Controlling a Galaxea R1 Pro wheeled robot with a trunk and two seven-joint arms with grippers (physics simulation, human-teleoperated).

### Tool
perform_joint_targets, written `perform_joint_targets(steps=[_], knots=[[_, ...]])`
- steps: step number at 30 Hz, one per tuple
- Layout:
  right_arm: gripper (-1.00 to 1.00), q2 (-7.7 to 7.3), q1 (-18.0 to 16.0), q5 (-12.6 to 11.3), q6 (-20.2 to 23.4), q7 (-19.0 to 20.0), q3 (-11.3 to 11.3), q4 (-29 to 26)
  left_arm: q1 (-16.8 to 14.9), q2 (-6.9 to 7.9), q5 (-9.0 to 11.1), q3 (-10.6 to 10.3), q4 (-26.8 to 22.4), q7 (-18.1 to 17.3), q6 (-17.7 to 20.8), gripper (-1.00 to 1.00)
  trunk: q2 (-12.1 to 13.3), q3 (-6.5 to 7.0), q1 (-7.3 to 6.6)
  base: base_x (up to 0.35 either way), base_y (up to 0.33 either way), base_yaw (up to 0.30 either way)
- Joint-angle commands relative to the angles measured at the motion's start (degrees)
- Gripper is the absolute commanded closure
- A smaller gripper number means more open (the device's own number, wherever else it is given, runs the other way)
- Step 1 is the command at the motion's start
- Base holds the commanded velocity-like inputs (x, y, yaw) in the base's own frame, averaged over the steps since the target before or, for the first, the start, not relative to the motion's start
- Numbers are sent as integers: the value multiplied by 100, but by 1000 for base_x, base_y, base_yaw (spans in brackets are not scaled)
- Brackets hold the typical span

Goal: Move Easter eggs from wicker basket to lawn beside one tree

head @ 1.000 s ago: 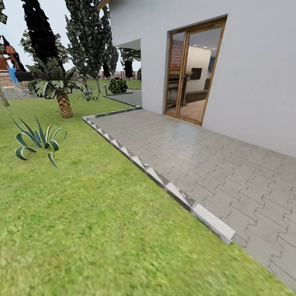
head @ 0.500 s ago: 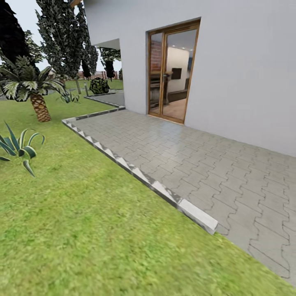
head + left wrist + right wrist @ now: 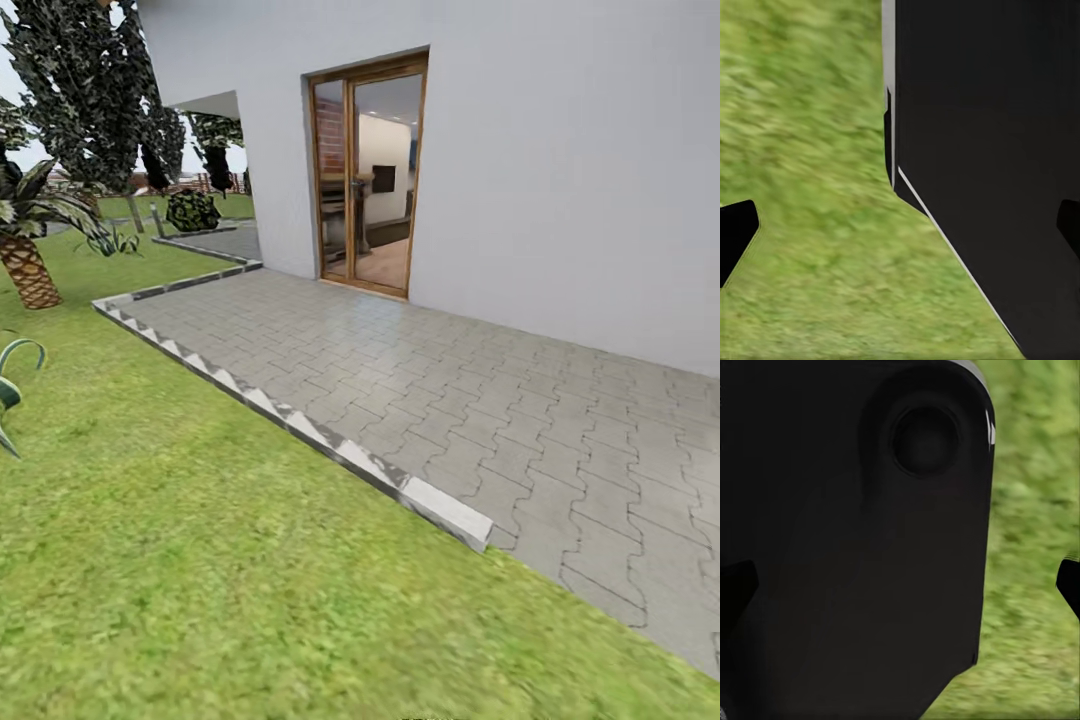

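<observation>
On the lawn beside the paved patio, no eggs or basket before me.

I see the lawn (image 3: 180,560) meeting the patio (image 3: 480,400) along a kerb (image 3: 300,430); both end effectors (image 3: 904,225) (image 3: 904,585) stand wide apart, fingertips at the frame edges, nothing held over grass.
</observation>
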Motion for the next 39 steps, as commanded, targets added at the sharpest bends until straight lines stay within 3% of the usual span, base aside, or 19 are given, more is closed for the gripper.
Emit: perform_joint_targets(steps=[1, 39], knots=[[-100, 4, -4, -9, -21, -1, -3, 8, 1, 0, 2, 7, -2, 0, 2, -100, -2, -3, 0, 0, 0, -269], [-100, -5, -4, 54, -21, -1, 8, 8, 1, 2, 2, 7, -2, -1, 2, -100, -2, -3, 0, 0, 0, -269]])
